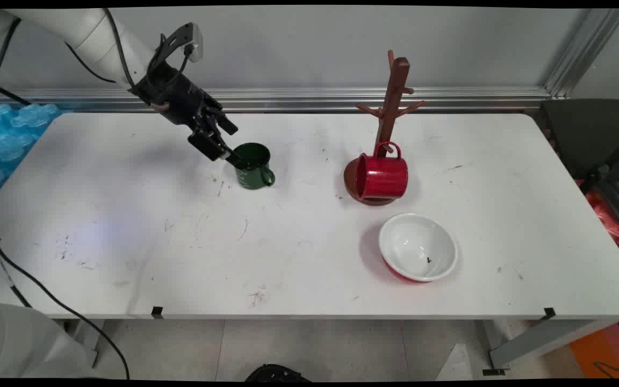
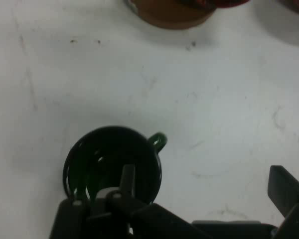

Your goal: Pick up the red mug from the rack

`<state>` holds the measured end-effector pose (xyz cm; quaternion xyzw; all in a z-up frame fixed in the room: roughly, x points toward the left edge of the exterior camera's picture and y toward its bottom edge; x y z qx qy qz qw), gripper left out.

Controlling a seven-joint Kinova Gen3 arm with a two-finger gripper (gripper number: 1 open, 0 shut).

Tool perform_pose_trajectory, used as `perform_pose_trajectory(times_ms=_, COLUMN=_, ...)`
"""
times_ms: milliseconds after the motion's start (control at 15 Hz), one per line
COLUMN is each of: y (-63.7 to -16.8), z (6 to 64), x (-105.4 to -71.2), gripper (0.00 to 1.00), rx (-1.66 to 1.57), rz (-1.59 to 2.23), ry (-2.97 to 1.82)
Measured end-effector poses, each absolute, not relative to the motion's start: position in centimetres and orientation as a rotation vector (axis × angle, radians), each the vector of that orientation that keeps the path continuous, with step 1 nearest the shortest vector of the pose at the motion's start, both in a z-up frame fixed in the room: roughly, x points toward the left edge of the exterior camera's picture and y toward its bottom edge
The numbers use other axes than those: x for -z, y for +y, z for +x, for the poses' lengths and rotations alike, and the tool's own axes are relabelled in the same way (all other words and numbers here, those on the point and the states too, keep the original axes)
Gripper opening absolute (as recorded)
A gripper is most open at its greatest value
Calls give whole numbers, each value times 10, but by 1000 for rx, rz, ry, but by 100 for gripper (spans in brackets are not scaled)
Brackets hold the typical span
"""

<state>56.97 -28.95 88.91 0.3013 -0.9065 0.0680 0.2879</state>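
The claw [image 1: 227, 141] reaches down from the upper left to a green mug [image 1: 253, 166] that stands upright on the white counter [image 1: 127, 242], left of the counter's middle. Its fingers are spread apart. One finger [image 2: 125, 181] hovers well above the mug's rim [image 2: 112, 130] on the arm's side, in line with the mouth in the pictures but not inside it. In the hand view the other finger [image 2: 284, 189] stands well off to the side over bare counter, clear of the mug. So the mug lies under one finger only, not between the two.

The mug's handle [image 1: 268, 178] points toward the near right in the main view, away from the claw. In the hand view it sticks out at the rim's upper right.

To the right, well apart from the mug, a brown wooden mug tree [image 1: 393, 102] stands on its round base [image 1: 353, 185]. A red mug [image 1: 382, 176] lies on its side on that base, mouth turned left, its handle up against the post. Nearer the front edge, just right of the tree, sits a bowl [image 1: 418, 247], white inside and red outside.
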Motion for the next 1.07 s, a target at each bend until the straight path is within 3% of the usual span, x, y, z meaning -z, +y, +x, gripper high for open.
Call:
perform_pose_trajectory(times_ms=533, y=-301, z=526, x=-882, gripper=100, rx=-168, rz=850, ry=-2263)
perform_pose_trajectory(times_ms=1067, y=-317, z=474, x=-850, gripper=100, rx=-148, rz=870, ry=-2118)
